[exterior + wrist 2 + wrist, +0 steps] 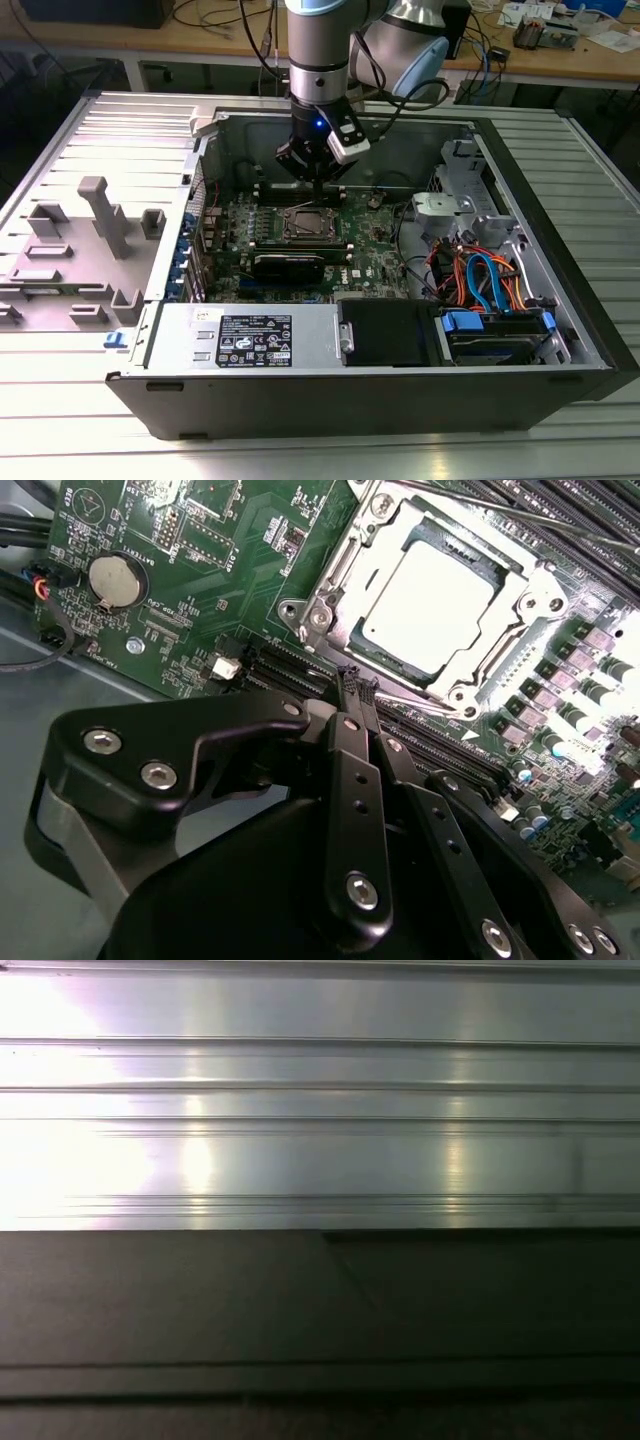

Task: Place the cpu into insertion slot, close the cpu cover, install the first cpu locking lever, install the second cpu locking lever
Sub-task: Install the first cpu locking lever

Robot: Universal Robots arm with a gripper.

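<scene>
— One chip, and it is home: the cpu (430, 605) lies flat in the insertion slot (300, 615), with the cpu cover (525, 605) seemingly folded down around it.
— So the locking levers are the step in hand?
— Probably. A thin rod (520, 510) runs beside the socket; whether it is latched cannot be told.
— And the gripper (357, 685)?
— Pinched together on nothing, at the socket's 12 o'clock in the exterior view, with the cabled drive bay (490, 280) at 3. A lever would want a precise downward press.

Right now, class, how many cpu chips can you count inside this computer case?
1. The cpu sits framed by the cpu cover on the motherboard; the arm could hide more.
</scene>
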